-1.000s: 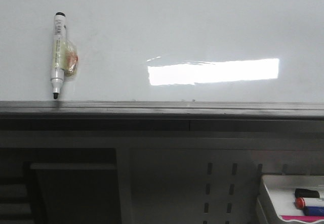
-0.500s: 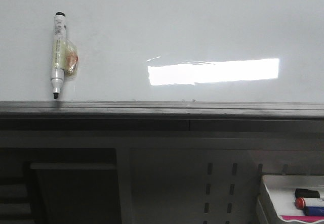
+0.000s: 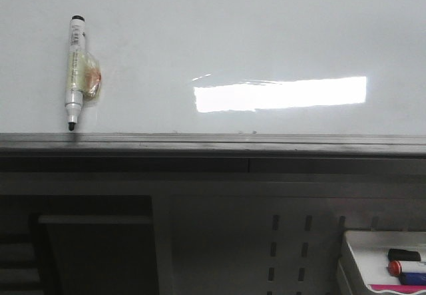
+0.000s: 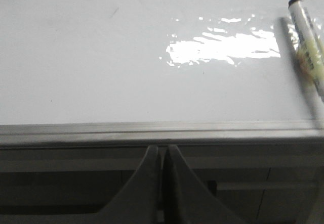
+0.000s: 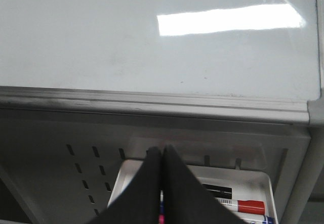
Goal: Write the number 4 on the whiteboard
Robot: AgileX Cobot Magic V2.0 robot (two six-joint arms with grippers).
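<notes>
The whiteboard [image 3: 219, 48] fills the upper half of the front view, glossy white with a bright rectangular reflection and a grey edge rail [image 3: 213, 142]. No number 4 shows on it. A white marker [image 3: 74, 72] with a black tip is stuck to the board at the left, tip down just above the rail; it also shows in the left wrist view [image 4: 308, 47]. My left gripper [image 4: 162, 150] is shut and empty, below the rail. My right gripper [image 5: 162, 152] is shut and empty, above the white tray [image 5: 263, 178] of markers. Neither gripper shows in the front view.
A small white tray [image 3: 359, 242] at the lower right holds a black-capped, a red-capped [image 3: 399, 266] and a blue marker. Below the rail is a grey perforated panel [image 3: 286, 242] and a dark shelf opening [image 3: 100, 248] at the left.
</notes>
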